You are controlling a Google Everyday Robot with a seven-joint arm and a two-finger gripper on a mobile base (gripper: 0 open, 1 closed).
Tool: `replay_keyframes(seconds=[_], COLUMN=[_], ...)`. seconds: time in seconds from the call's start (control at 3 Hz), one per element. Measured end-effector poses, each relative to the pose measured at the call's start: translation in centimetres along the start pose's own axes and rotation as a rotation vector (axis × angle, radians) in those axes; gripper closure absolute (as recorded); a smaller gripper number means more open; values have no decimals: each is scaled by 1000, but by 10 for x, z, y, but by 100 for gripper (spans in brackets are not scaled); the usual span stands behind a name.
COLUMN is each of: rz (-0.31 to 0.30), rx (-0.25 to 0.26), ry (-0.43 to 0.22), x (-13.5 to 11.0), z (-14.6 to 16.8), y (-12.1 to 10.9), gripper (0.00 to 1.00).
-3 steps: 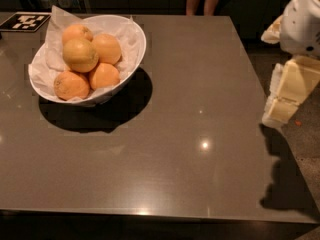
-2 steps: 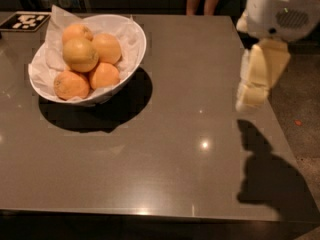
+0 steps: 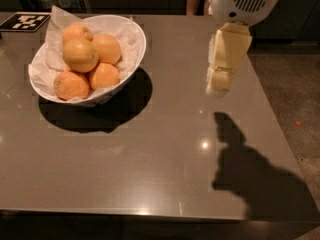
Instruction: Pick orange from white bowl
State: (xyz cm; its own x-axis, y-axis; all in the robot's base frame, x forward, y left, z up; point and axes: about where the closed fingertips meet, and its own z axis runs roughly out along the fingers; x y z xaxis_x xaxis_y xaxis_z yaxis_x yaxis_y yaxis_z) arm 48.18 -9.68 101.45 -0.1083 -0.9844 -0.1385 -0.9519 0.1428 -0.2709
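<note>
The gripper (image 3: pixel 218 88) points down over the right half of the table (image 3: pixel 150 164), hanging in the air and touching nothing; it is open; its shadow lies on the table top below it. Well apart, at the far left, stands one white bowl (image 3: pixel 141 45) lined with crumpled paper (image 3: pixel 54 23); it holds five fruits: one paler orange (image 3: pixel 80 54) on top, against four deeper-orange fruits (image 3: pixel 104 75); one black-and-white marker (image 3: pixel 25 21) lies behind the bowl.
</note>
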Motion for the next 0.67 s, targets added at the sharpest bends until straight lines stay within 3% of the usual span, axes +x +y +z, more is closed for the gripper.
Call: replay_keyframes(seconds=[0.33,0.67], rz=[-36,-93], rx=[39,50], ry=[-17,4], x=[-29,-76], z=[1,5], y=[-2,-11], gripper=[0,0])
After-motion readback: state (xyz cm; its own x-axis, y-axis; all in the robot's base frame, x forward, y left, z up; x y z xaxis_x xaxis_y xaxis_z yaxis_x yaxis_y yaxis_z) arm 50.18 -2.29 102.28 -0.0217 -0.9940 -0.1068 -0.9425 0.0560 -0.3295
